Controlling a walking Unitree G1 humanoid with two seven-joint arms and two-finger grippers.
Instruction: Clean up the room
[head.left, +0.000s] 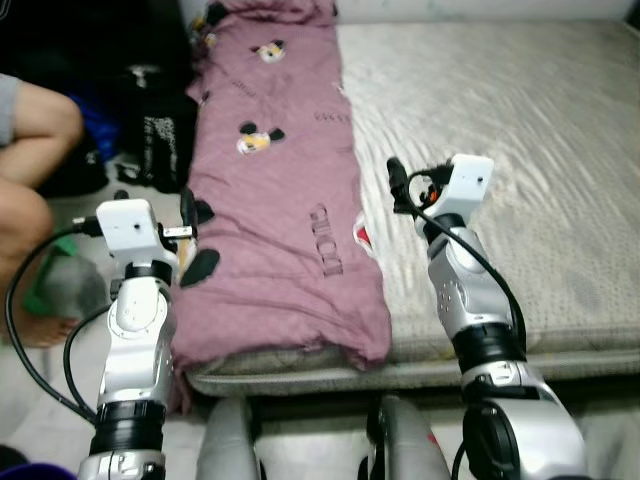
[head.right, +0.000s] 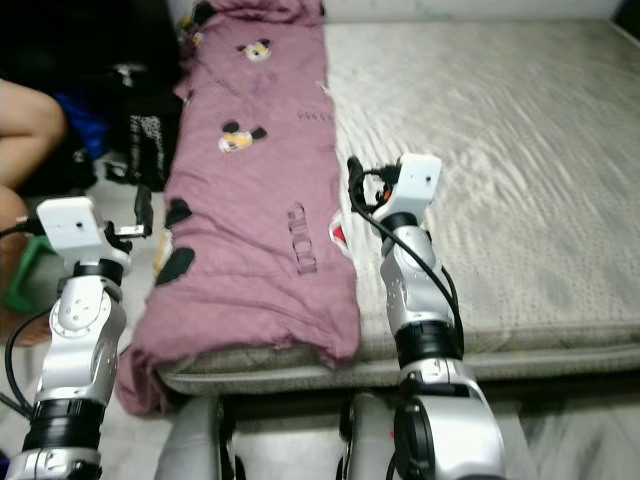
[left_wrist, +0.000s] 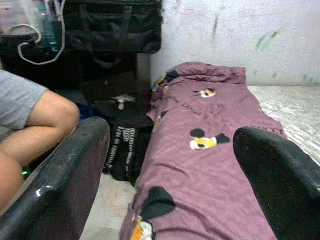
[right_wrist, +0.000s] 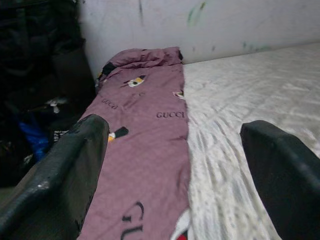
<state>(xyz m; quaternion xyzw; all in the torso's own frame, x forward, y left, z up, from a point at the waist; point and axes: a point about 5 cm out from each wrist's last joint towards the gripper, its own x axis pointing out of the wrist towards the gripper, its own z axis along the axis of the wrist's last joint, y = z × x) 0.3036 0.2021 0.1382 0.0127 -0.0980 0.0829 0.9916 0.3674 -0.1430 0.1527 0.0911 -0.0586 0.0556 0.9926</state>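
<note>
- My left pincer (left_wrist: 170, 175) is raised at the near left edge of the bed (head.left: 520, 150), fingers spread wide with nothing between them; it sits beside the blanket's left edge, not touching it as far as I can see.
- My right pincer (right_wrist: 175, 170) is also spread wide and empty, held over the seam where the blanket meets the bare mattress.
- The thing I judge I must tidy is the purple blanket (head.left: 280, 180): it lies in a long strip down the left side of the bed, from the wall at the far end to the near edge, where it spills slightly over the mattress corner.
- It is soft mauve cloth printed with cartoon mouse figures and dark lettering, rumpled at the far end and fairly flat in the middle.
- Risk one: cloth this loose may slip out if I pinch only a thin fold, so the corner would drop to the floor.
- Risk two: pulling with one arm alone could drag the whole strip off the left side towards the black bag (head.left: 160, 140).
- Risk three: a person's leg (head.left: 30, 130) is close on the far left; a wide swing of my left arm could brush it.
</note>
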